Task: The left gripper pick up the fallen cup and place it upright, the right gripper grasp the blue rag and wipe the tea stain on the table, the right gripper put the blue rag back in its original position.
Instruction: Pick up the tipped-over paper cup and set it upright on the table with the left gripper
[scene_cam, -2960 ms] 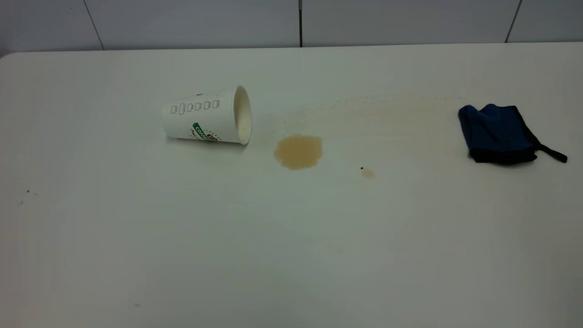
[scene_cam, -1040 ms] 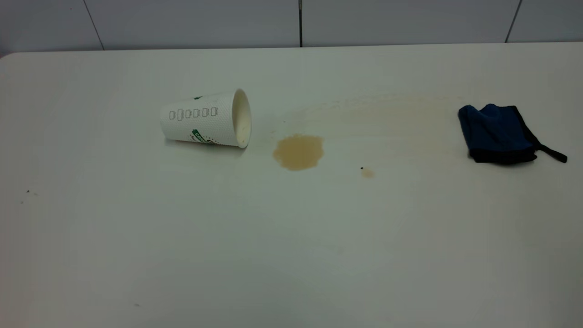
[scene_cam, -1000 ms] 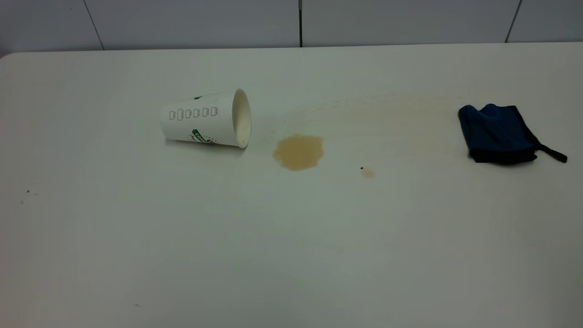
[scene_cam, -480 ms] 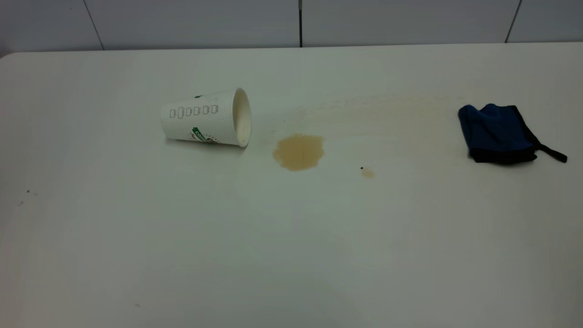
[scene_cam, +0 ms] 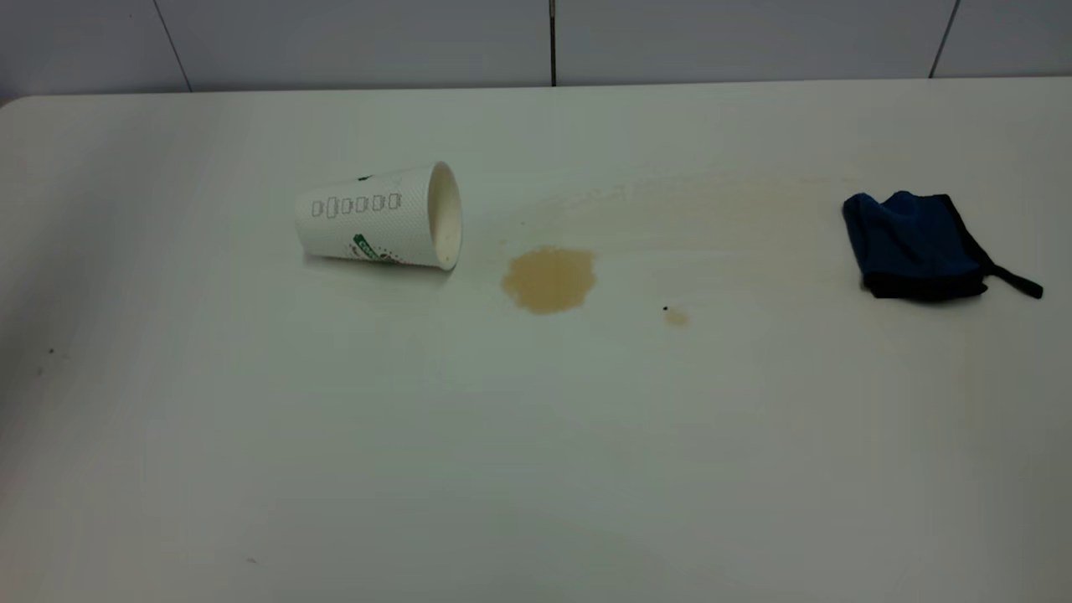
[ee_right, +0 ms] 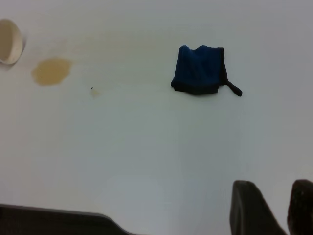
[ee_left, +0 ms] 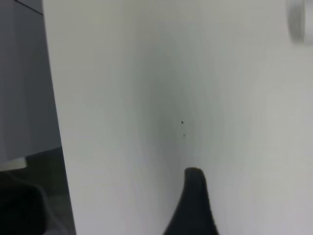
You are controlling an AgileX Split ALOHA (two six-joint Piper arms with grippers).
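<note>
The fallen cup (scene_cam: pixel 377 219) lies on its side on the table (scene_cam: pixel 536 452), left of middle, mouth toward the tea stain (scene_cam: pixel 548 279). The blue rag (scene_cam: pixel 913 244) sits bunched at the far right. Neither gripper shows in the exterior view. In the left wrist view one black fingertip (ee_left: pixel 193 181) of my left gripper hangs over bare table near its edge, far from the cup (ee_left: pixel 297 19); nothing is next to it. My right gripper (ee_right: pixel 276 196) is open and empty, well short of the rag (ee_right: pixel 198 69) and the stain (ee_right: pixel 51 71).
A tiny brown spot (scene_cam: pixel 674 317) lies right of the stain, and faint tan smears (scene_cam: pixel 712 201) run from the cup toward the rag. A grey panelled wall (scene_cam: pixel 536 42) stands behind the table. The table's edge (ee_left: pixel 54 122) shows in the left wrist view.
The cup has rocked slightly in place. A shadow has spread over the table's left side. The stain and the rag have not moved.
</note>
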